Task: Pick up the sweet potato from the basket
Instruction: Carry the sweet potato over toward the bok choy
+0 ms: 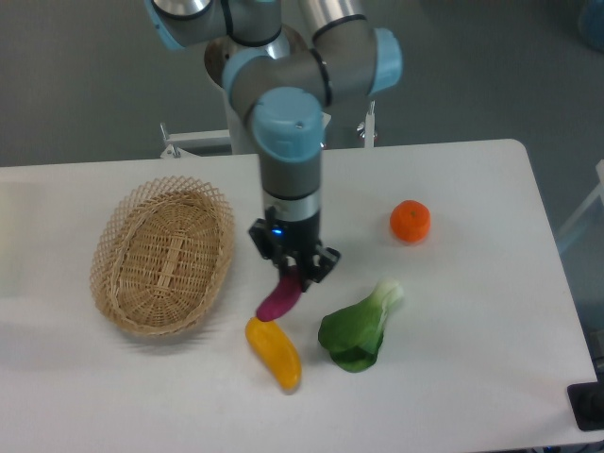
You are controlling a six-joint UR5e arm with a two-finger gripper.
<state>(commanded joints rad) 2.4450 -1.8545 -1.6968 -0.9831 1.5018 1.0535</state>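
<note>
The magenta sweet potato hangs from my gripper, which is shut on its upper end. It is held above the table, to the right of the wicker basket and just over the top of the yellow-orange vegetable. The basket has nothing in it. The gripper's fingers are mostly hidden behind its black body.
A green bok choy lies just right of the gripper. An orange sits further right at mid-table. The arm's base stands at the table's back edge.
</note>
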